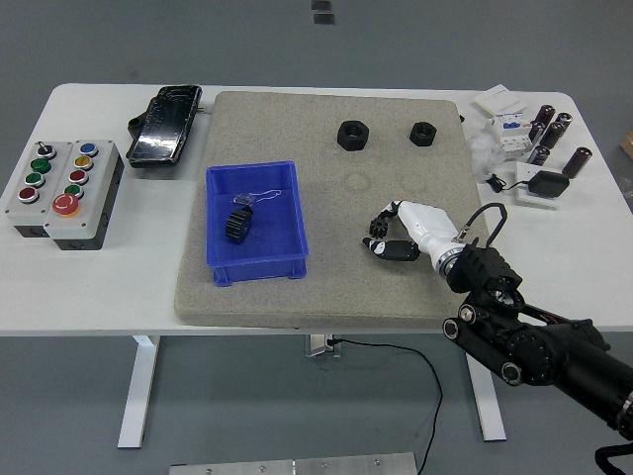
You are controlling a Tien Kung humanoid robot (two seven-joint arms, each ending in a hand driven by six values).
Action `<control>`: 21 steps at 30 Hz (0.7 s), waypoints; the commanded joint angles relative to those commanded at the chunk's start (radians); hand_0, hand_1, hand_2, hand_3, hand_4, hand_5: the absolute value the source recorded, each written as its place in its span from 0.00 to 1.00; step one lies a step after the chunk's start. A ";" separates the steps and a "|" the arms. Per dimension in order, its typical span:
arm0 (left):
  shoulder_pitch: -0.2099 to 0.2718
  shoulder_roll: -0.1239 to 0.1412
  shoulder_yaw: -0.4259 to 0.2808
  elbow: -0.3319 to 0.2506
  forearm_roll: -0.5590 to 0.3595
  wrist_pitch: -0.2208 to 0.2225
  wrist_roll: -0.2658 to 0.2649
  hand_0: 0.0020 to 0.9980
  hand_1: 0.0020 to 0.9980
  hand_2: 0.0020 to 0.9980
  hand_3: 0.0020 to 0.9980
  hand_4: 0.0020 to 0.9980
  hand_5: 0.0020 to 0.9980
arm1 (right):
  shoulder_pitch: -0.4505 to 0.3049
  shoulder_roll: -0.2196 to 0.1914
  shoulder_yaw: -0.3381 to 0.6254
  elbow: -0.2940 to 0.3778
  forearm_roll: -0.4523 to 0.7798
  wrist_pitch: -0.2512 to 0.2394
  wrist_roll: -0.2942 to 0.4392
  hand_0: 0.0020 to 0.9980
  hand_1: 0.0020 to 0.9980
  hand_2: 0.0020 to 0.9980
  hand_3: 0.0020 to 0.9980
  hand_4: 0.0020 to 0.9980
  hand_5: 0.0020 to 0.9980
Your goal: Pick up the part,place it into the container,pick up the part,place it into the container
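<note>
A blue container (287,259) stands on the grey mat (326,287) at the left. It holds a black gear (235,228) and a small dark clip (243,201). Two black nuts (351,134) (423,132) lie at the mat's far side. My right hand (384,244) is low on the mat, right of the container. Its fingers (376,243) are curled around the small black gear, which is visible at their tips. The left arm is out of view.
A button box (61,190) and a black device (165,124) lie on the table left of the mat. White parts and dark cylinders (539,134) and a black adapter (546,184) sit at the right.
</note>
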 joint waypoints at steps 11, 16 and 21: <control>0.000 -0.001 0.002 0.000 -0.001 0.000 0.000 0.67 0.65 0.60 0.64 0.71 0.35 | 0.003 0.009 -0.049 -0.024 0.003 -0.038 0.001 0.73 0.63 0.46 0.67 0.60 0.14; 0.000 0.000 0.003 0.000 -0.001 0.000 -0.001 0.67 0.65 0.60 0.64 0.71 0.35 | 0.005 0.009 -0.048 -0.025 0.001 -0.055 0.006 0.71 0.62 0.46 0.67 0.60 0.14; 0.000 0.000 0.003 0.000 -0.001 -0.001 -0.001 0.67 0.65 0.60 0.64 0.71 0.35 | 0.006 0.009 -0.048 -0.029 0.003 -0.067 0.009 0.71 0.62 0.46 0.67 0.60 0.14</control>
